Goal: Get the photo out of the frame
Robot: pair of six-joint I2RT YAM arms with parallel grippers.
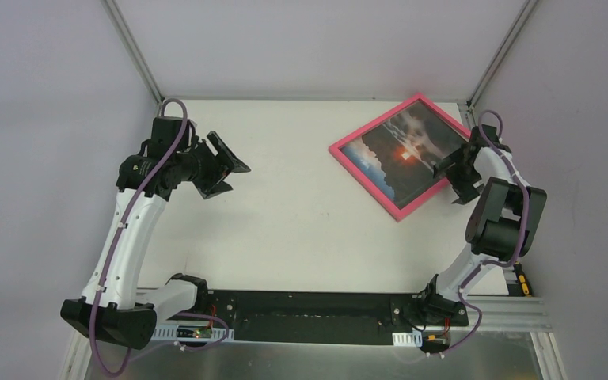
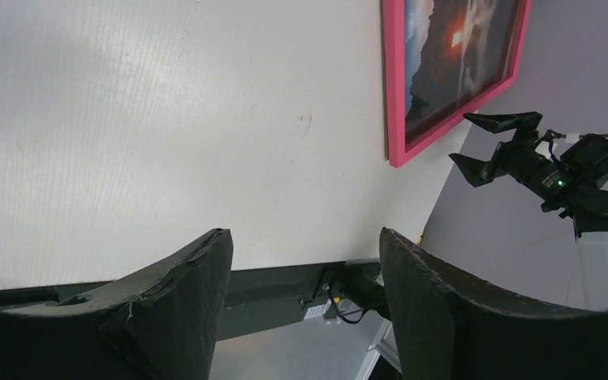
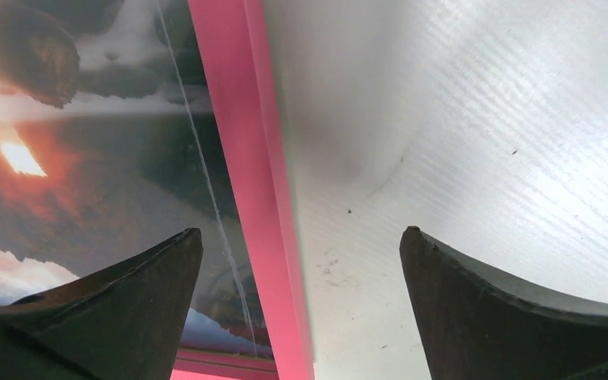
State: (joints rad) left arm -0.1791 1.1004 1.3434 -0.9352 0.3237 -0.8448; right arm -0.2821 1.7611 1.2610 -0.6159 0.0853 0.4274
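Top view, your left hand (image 1: 233, 176) spread above the desk (image 1: 301, 222), photo (image 1: 404, 154) in its frame (image 1: 362, 180) far right, right hand (image 1: 455, 178) spread at frame's edge, left wrist, nothing between fingers (image 2: 182, 301), right wrist, fingers straddle the frame border.

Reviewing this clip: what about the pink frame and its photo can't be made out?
Back of the thin pink rectangular frame: turned away from every camera.
Its right corner, top view: behind the right hand.
The rectangular sunset photo: cropped by the top edge in the left wrist view, by the left edge in the right wrist view.
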